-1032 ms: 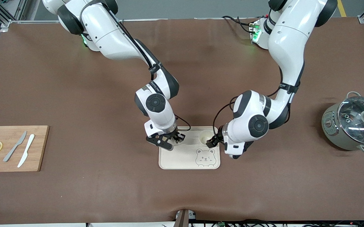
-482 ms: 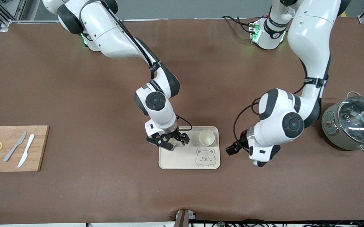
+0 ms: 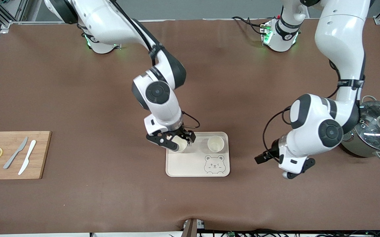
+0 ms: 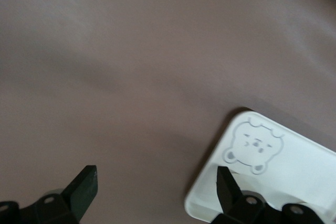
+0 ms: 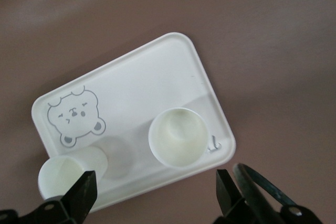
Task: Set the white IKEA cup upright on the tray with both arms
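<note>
My left gripper (image 4: 155,187) has backed off the tray (image 3: 193,166) toward the pot (image 3: 370,131), claw wide and empty. My right gripper (image 3: 177,144) has lifted, spread wide above its upright white cup (image 5: 176,142) on the tray's far edge, clear for retreat.

Front view looks down from high across the table; both close wrist views share the tray (image 3: 190,166).

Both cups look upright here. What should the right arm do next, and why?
Probably lift the right end effector straight up: its fingers stand open over the upright cup on the tray, and a sideways exit might tip it. The left end effector is still moving away, open over the table.
</note>
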Robot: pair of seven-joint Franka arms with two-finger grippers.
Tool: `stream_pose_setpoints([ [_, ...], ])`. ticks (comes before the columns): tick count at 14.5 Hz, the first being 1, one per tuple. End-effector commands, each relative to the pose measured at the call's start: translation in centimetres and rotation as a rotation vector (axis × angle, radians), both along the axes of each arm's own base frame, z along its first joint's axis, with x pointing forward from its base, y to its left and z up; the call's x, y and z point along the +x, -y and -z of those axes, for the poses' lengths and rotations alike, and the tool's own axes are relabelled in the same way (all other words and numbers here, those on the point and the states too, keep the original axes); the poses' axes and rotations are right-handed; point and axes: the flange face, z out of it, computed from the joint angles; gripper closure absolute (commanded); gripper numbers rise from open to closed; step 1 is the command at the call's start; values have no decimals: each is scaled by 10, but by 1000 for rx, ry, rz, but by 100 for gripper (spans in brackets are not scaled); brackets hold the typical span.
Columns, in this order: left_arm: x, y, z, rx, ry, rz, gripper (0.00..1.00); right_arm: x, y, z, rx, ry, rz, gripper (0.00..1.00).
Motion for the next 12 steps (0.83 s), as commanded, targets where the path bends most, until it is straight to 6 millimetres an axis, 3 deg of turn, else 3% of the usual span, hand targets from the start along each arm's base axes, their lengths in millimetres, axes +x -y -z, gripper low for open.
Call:
stream_pose_setpoints([
  [1,-4,-45,-23,49,-3,90,0,4,73,-82,35,-73,-82,0],
  [3,-8,-71,-41,74,-18,167,0,14,134,-120,39,-85,-202,0],
  [5,-12,-97,-58,104,-35,226,0,27,196,-137,24,-83,-334,0],
  [8,-21,-130,-95,135,-27,287,0,49,277,-143,1,-52,-511,0],
  [10,-30,-156,-120,137,-25,318,0,60,318,-138,-74,-34,-677,0],
  [12,-38,-168,-145,141,-6,329,0,74,348,-137,-195,15,-792,0],
])
